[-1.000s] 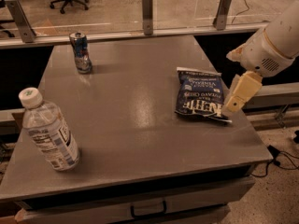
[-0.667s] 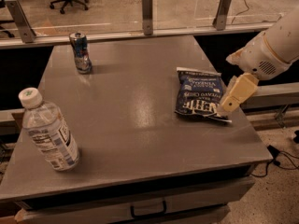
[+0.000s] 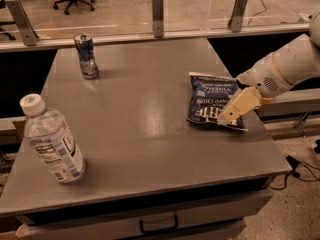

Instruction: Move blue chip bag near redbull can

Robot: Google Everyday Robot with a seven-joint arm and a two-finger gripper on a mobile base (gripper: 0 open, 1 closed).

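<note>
The blue chip bag (image 3: 210, 101) lies flat on the right side of the grey table (image 3: 140, 119), dark navy with white lettering. The redbull can (image 3: 86, 56) stands upright at the table's far left, far from the bag. My gripper (image 3: 235, 109) comes in from the right on a white arm and hangs over the bag's right front corner, its tan fingers (image 3: 239, 105) pointing down and to the left. It hides the bag's right edge.
A clear plastic water bottle (image 3: 51, 140) with a white cap stands at the front left. A glass barrier with metal posts (image 3: 157, 13) runs along the table's far edge. A drawer handle (image 3: 158, 225) shows under the front edge.
My gripper has moved a little left and down, further over the bag's right front corner. The bag, can and bottle have not moved.
</note>
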